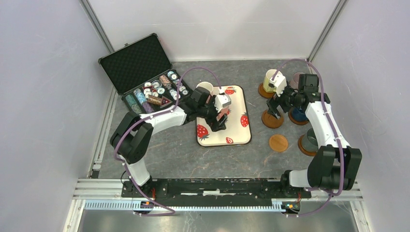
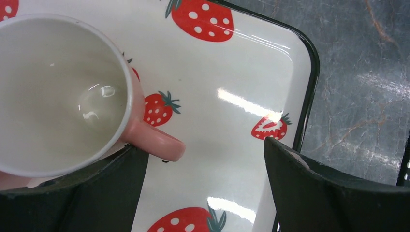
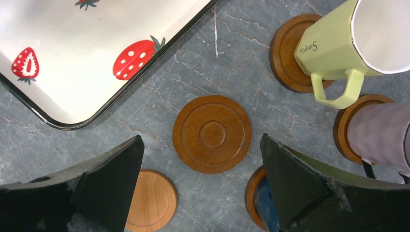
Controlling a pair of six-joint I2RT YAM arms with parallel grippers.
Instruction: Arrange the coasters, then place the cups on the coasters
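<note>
My left gripper (image 2: 205, 147) (image 1: 218, 118) hangs open over the strawberry tray (image 2: 232, 72). A pink cup (image 2: 63, 92) stands on the tray just past its left finger, and only the handle tip (image 2: 159, 145) reaches into the gap. A second pink cup (image 1: 205, 88) sits at the tray's far left corner. My right gripper (image 3: 200, 145) (image 1: 276, 106) is open above an empty dark coaster (image 3: 212, 134). A paler empty coaster (image 3: 151, 200) lies nearer. The yellow-green cup (image 3: 338, 43), lilac cup (image 3: 382, 130) and navy cup (image 3: 265, 205) each stand on a coaster.
An open black case (image 1: 145, 72) of poker chips lies at the back left. A dark cup on a coaster (image 1: 305, 144) is partly hidden by my right arm. The tray's black rim (image 3: 121, 104) runs close to the empty coasters.
</note>
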